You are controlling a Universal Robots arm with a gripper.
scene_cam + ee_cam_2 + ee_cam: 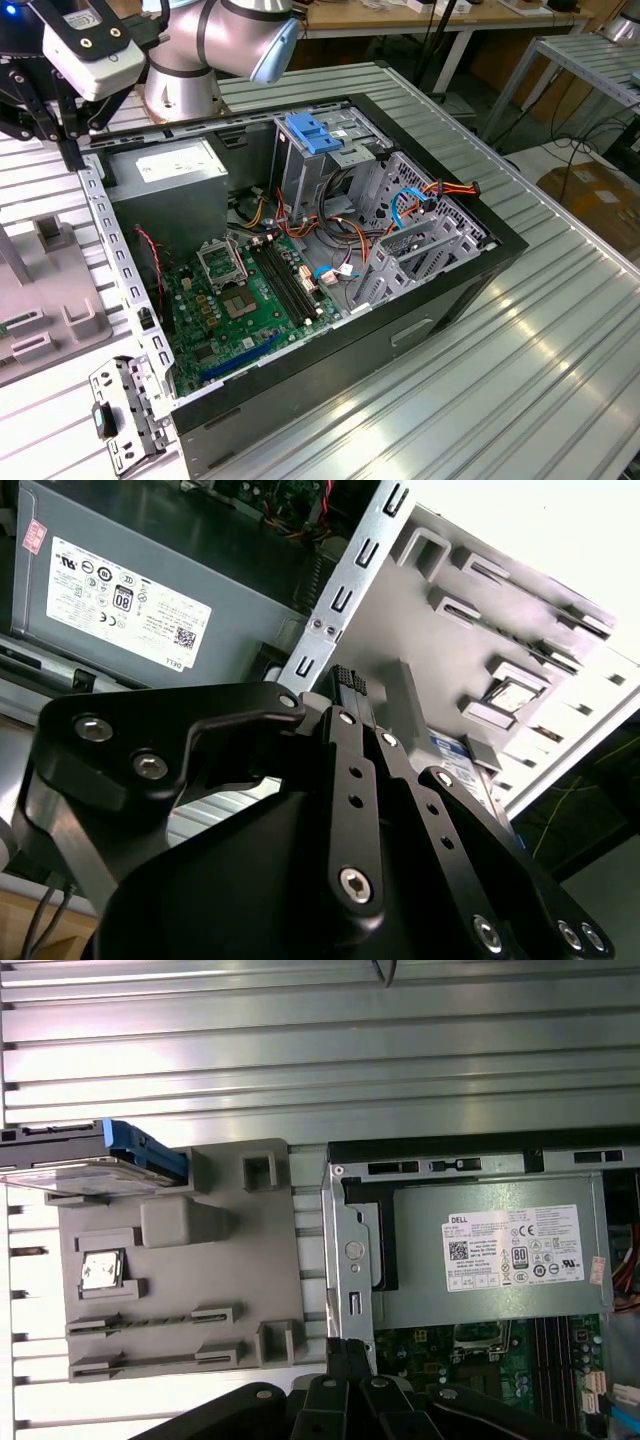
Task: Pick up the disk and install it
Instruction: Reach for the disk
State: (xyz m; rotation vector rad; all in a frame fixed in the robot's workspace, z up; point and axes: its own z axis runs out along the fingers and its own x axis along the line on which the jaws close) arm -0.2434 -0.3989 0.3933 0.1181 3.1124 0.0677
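The disk (80,1165), blue-railed, lies flat at the grey fixture's (230,1260) corner.

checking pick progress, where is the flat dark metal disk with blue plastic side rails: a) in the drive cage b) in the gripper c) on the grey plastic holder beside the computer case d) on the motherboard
c: in the first wrist view the disk lies on the grey plastic holder, apart from the black gripper.

Green motherboard (250,300) in black case (440,290); blue latch (313,133) upper centre of the exterior view; grey power-supply box (170,195), white sticker (165,165); ribbed silver table (500,400); blue-railed disk (90,1160); plain grey holder (230,1260)
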